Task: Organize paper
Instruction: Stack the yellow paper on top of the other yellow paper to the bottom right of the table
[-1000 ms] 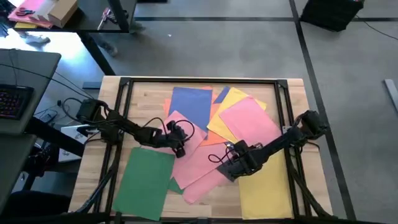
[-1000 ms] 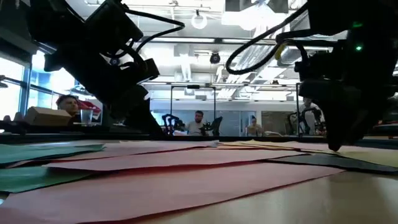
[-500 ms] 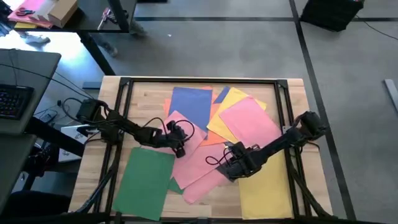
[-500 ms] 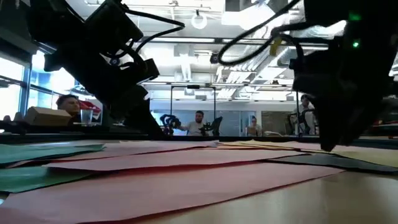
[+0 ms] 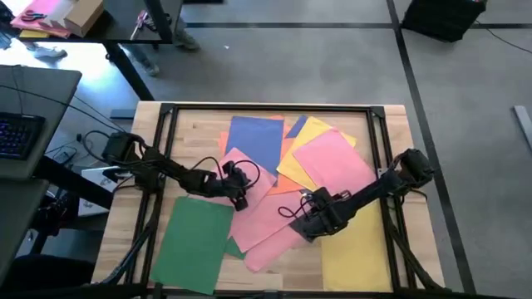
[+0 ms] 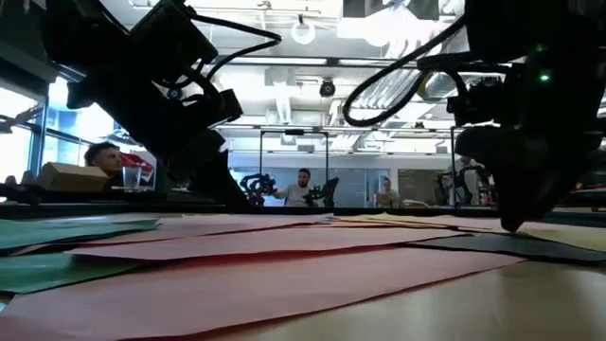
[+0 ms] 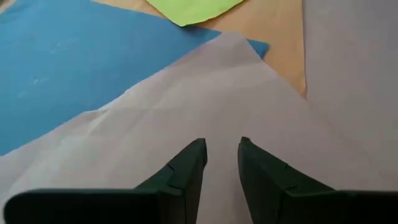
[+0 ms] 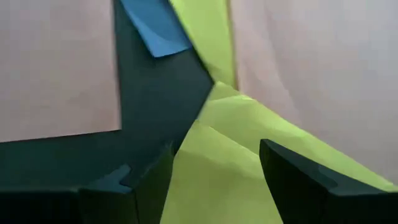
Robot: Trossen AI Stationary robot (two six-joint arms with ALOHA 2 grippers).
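Coloured paper sheets lie overlapping on the wooden table: blue (image 5: pixel 256 137), pink (image 5: pixel 332 162), another pink (image 5: pixel 268 223), green (image 5: pixel 193 241) at the near left, yellow (image 5: pixel 356 257) at the near right. My left gripper (image 5: pixel 241 199) is low over a pink sheet (image 7: pixel 217 93), its fingers a narrow gap apart. My right gripper (image 5: pixel 306 226) stands open, a finger on either side of a raised corner of the yellow sheet (image 8: pixel 211 134), beside a dark grey sheet (image 8: pixel 155 93). My left gripper comes slanting down at the pink sheet's middle (image 7: pixel 221 127); I cannot tell whether its fingertips touch the paper. My right gripper comes slanting down with its open fingers on either side of the yellow sheet's buckled corner (image 8: pixel 236 180), which rises creased between them. The rest of that sheet lies flat on the table.
The black frame (image 5: pixel 266 106) runs along the table's far edge and down both sides. A desk with a keyboard (image 5: pixel 17 133) stands off the left edge. In the low view people sit in the room behind (image 6: pixel 303 185).
My right gripper has swung a little toward the table's left edge and back again, staying low over the sheets. The papers lie as before.
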